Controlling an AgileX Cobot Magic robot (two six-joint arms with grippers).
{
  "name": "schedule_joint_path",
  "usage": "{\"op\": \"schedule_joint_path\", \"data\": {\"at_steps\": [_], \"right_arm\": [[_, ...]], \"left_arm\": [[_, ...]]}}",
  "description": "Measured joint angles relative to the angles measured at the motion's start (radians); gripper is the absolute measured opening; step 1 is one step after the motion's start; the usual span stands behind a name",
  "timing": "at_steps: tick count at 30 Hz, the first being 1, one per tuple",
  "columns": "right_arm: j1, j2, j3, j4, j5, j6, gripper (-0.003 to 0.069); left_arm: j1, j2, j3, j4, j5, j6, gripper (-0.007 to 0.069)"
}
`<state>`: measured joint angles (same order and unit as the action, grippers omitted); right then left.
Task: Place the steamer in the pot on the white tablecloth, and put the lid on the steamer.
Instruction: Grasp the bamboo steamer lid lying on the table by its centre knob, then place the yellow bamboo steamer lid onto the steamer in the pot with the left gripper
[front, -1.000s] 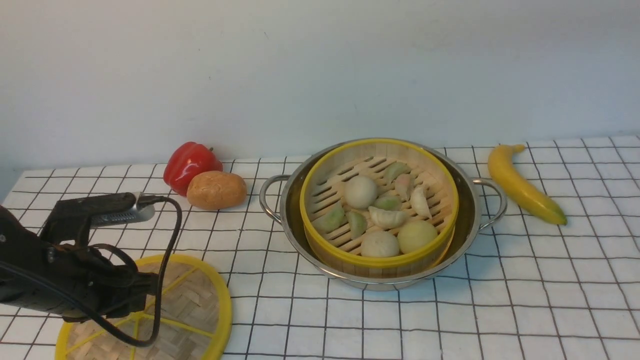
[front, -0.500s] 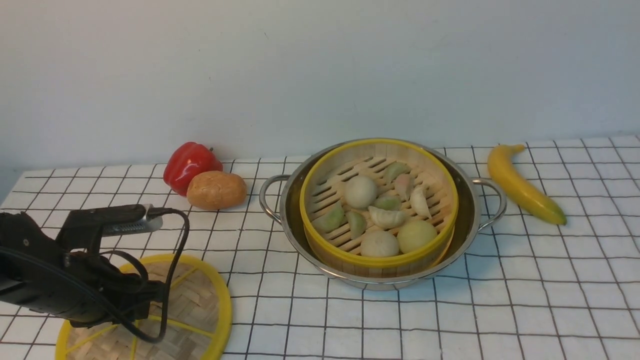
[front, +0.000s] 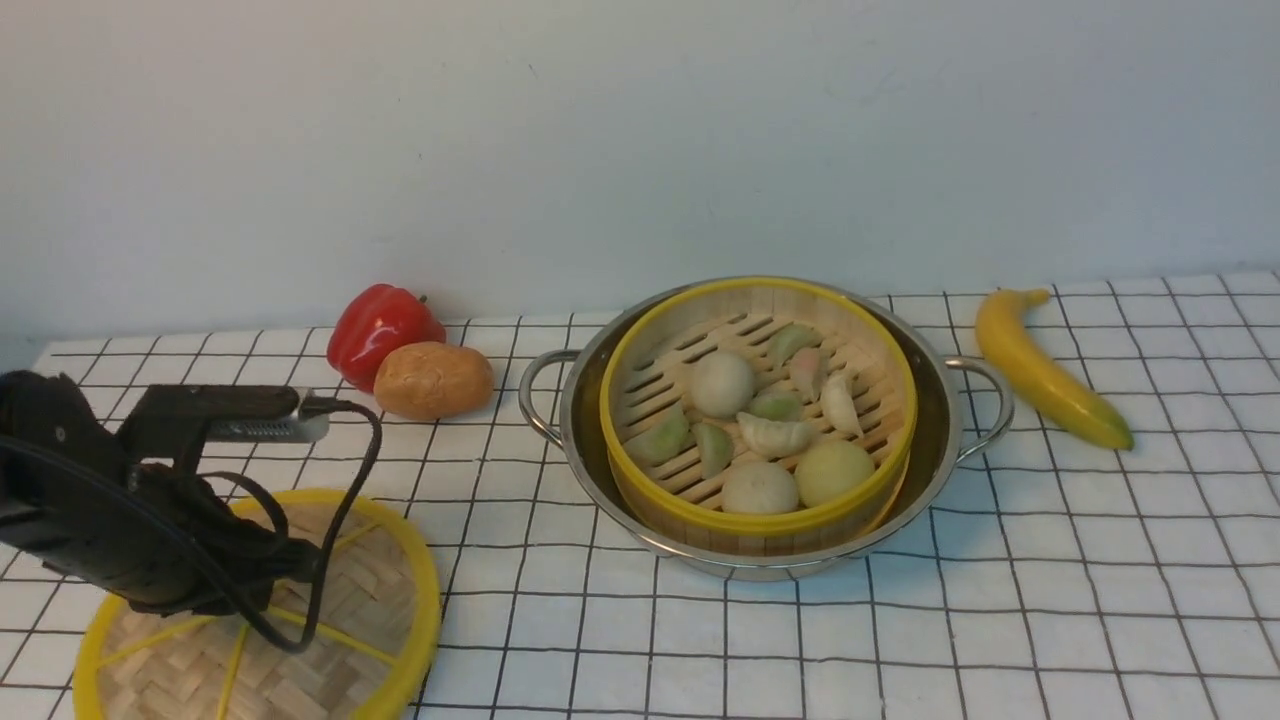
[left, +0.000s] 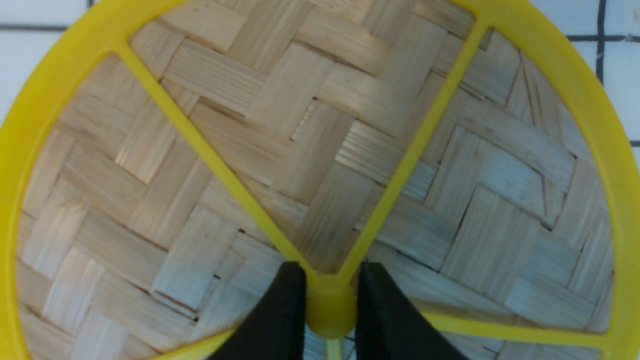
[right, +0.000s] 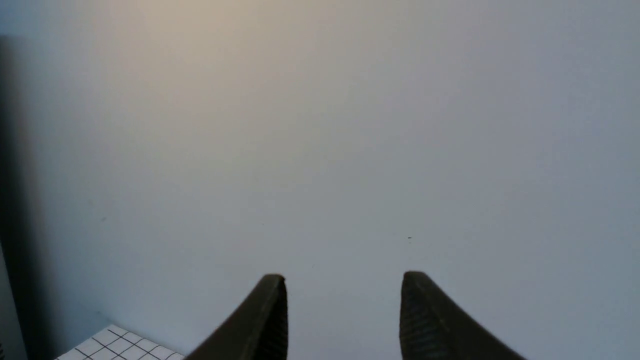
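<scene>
- Closest to me, the flat round woven-bamboo lid with yellow rim and spokes (front: 375, 595) is showing low at the robot's left, over the white tablecloth with thin black squares (front: 1050, 600).
- The left gripper (left: 331, 280) is squeezing the lid's yellow centre knob (left: 330, 312) between its two black fingers.
- Farther in, the round bamboo steamer with the yellow rim (front: 770, 535) is already sitting inside the wide shiny steel pot (front: 935, 430), so that part is looking done.
- The lid is not covering the steamer yet; that job is waiting.
- The black arm (front: 100, 530) is hiding much of the lid, so I cannot tell if it is touching the cloth.
- The right gripper (right: 344, 276) is showing only in its own camera, fingers spread apart, holding nothing, facing a bare wall (right: 320, 125).
</scene>
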<state>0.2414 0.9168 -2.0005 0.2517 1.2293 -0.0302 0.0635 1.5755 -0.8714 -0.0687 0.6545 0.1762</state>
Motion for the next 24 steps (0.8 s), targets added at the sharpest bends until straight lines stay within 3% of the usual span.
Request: {"op": "schedule_joint_path", "data": {"at_steps": [6, 10, 12, 13, 18, 24], "right_arm": [[0.000, 0.000, 0.000, -0.039, 0.000, 0.000, 0.0325], [0.000, 0.000, 0.000, -0.042, 0.000, 0.002, 0.0325], [0.000, 0.000, 0.000, -0.045, 0.000, 0.014, 0.0325], [0.000, 0.000, 0.000, -0.045, 0.000, 0.015, 0.0325], [0.000, 0.000, 0.000, -0.045, 0.000, 0.022, 0.0325], [0.000, 0.000, 0.000, -0.045, 0.000, 0.030, 0.0325]], "left_arm": [[-0.037, 0.000, -0.244, 0.069, 0.176, -0.082, 0.0116], [-0.150, 0.004, -0.378, 0.069, 0.177, -0.087, 0.0116], [-0.288, 0.039, -0.474, 0.063, 0.136, -0.087, 0.0116], [-0.288, 0.039, -0.481, 0.063, 0.136, -0.087, 0.0116], [-0.514, 0.221, -0.644, 0.059, 0.067, -0.087, 0.0116], [-0.607, 0.389, -0.762, 0.069, 0.080, -0.087, 0.0116]]}}
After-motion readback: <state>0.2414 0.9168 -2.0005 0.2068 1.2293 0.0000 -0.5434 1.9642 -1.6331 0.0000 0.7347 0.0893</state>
